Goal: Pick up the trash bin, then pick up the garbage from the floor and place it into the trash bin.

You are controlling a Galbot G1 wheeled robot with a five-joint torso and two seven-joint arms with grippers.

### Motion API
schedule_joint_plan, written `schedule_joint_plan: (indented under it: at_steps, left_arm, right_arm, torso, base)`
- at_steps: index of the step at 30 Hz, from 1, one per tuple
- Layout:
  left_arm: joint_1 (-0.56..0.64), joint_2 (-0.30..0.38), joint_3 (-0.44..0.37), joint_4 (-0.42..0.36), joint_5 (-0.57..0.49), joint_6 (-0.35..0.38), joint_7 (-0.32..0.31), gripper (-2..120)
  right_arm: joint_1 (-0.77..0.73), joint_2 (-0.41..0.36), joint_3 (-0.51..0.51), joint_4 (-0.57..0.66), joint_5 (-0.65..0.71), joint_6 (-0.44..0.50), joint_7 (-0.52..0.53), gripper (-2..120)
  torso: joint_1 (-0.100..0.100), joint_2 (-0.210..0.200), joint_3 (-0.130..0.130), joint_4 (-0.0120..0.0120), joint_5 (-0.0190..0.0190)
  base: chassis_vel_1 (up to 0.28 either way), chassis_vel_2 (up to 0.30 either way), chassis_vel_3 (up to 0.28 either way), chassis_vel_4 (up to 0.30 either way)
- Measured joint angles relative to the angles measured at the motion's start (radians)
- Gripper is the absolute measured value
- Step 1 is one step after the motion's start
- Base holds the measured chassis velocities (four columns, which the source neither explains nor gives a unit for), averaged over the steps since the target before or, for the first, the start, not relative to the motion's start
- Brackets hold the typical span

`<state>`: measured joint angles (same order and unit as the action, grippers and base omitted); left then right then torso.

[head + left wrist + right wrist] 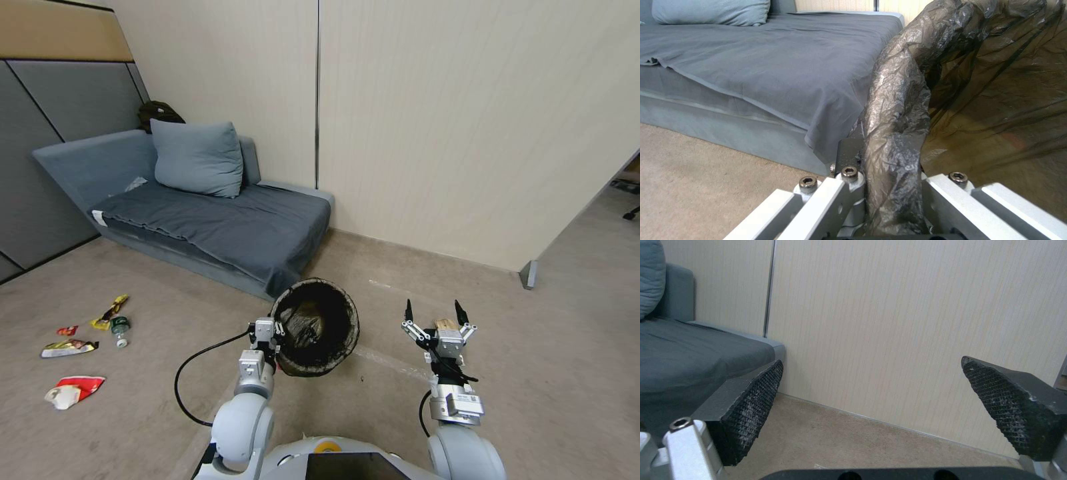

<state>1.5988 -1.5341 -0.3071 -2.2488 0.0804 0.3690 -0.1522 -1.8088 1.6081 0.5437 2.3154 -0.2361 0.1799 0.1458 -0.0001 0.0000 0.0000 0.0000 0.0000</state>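
- Ahead of the robot's chest, the trash bin [316, 327] hangs off the floor, tipped so its mouth faces the head camera; its black bag liner [898, 110] is folded over the rim.
- Inside the bin the liner lies crumpled and glossy; whether any litter sits in it I cannot tell.
- Left gripper [275, 331] is closed on the bin's rim at its left side, and the left wrist view shows the liner-wrapped rim pinched between the fingers [848, 156].
- Right gripper [433, 312] is held up to the right of the bin, apart from it, its jaws spread wide and holding nothing; its ridged pads [753, 406] face each other across open air.
- Garbage lies on the carpet well to the left: a yellow wrapper [111, 311], a small bottle [120, 330] just beside it, a small red scrap [67, 330], a flattened wrapper [68, 347] and a crushed red-and-white cup [73, 391].
- Behind the bin stands a grey sofa [220, 227] with a cushion [197, 159].
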Motion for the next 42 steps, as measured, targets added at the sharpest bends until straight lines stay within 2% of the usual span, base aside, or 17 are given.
schedule_joint_plan:
  at_steps: [12,14,17,19,29,30,32,33,35,37,41,42]
  left_arm:
    - [0.005,0.005,0.000,-0.004,0.000,0.000,0.000,1]
    - [0.004,0.007,0.001,-0.004,0.000,0.000,0.001,1]
    - [0.003,0.011,0.004,0.000,-0.001,0.000,0.003,1]
    - [0.004,0.013,0.004,0.002,-0.001,0.000,0.003,1]
    - [0.007,0.014,0.003,0.004,-0.001,0.001,0.003,1]
    - [0.008,0.014,0.003,0.005,-0.001,0.001,0.004,1]
    - [0.008,0.014,0.003,0.005,-0.001,0.001,0.004,1]
    - [0.009,0.014,0.004,0.006,0.000,0.002,0.004,1]
    - [0.010,0.014,0.005,0.008,0.001,0.002,0.005,1]
    - [0.011,0.014,0.008,0.009,0.004,0.002,0.005,1]
    - [0.014,0.014,0.010,0.011,0.008,0.002,0.005,1]
    - [0.015,0.014,0.011,0.011,0.009,0.002,0.006,1]
  right_arm:
    - [0.019,0.000,0.022,-0.003,0.032,0.012,-0.005,100]
    - [0.045,0.000,0.046,-0.003,0.054,-0.009,-0.013,100]
    - [0.138,0.000,0.119,0.002,0.117,-0.070,-0.031,100]
    - [0.170,0.000,0.142,0.004,0.140,-0.094,-0.040,100]
    - [0.185,-0.004,0.152,0.001,0.151,-0.107,-0.042,100]
    - [0.215,-0.024,0.172,-0.027,0.173,-0.141,-0.037,100]
    - [0.234,-0.037,0.186,-0.043,0.185,-0.161,-0.032,100]
    - [0.277,-0.066,0.216,-0.085,0.220,-0.216,-0.020,100]
    - [0.321,-0.093,0.242,-0.120,0.248,-0.259,-0.008,100]
    - [0.329,-0.099,0.248,-0.129,0.254,-0.269,-0.006,100]
    - [0.336,-0.106,0.253,-0.143,0.259,-0.277,-0.005,100]
    - [0.364,-0.135,0.271,-0.207,0.269,-0.292,0.001,100]
  torso:
    - [0.000,0.000,0.000,0.0000,-0.0001]
    - [0.000,0.000,0.000,-0.0005,0.0001]
    - [0.000,0.000,0.000,0.0005,0.0002]
    - [0.000,0.000,0.000,0.0001,0.0001]
    - [0.000,0.000,0.000,-0.0001,0.0000]
    - [0.000,0.000,0.000,-0.0006,-0.0003]
    - [0.000,0.000,0.000,0.0003,0.0000]
    - [0.000,0.000,0.000,-0.0002,0.0005]
    - [0.000,0.000,0.000,0.0002,0.0009]
    - [0.000,0.000,0.000,-0.0004,0.0000]
    - [0.000,0.000,0.000,-0.0001,-0.0003]
    - [0.000,0.000,0.000,-0.0001,0.0000]
  base:
    - [0.000,0.000,0.000,0.000]
    - [0.000,0.000,0.000,0.000]
    - [0.000,0.000,0.000,0.000]
    - [0.000,0.000,0.000,0.000]
    - [0.000,0.000,0.000,0.000]
    - [0.000,0.000,0.000,0.000]
    - [0.000,0.000,0.000,0.000]
    - [0.000,0.000,0.000,0.000]
    - [0.000,0.000,0.000,0.000]
    - [0.000,0.000,0.000,0.000]
    - [0.000,0.000,0.000,0.000]
    - [0.000,0.000,0.000,0.000]
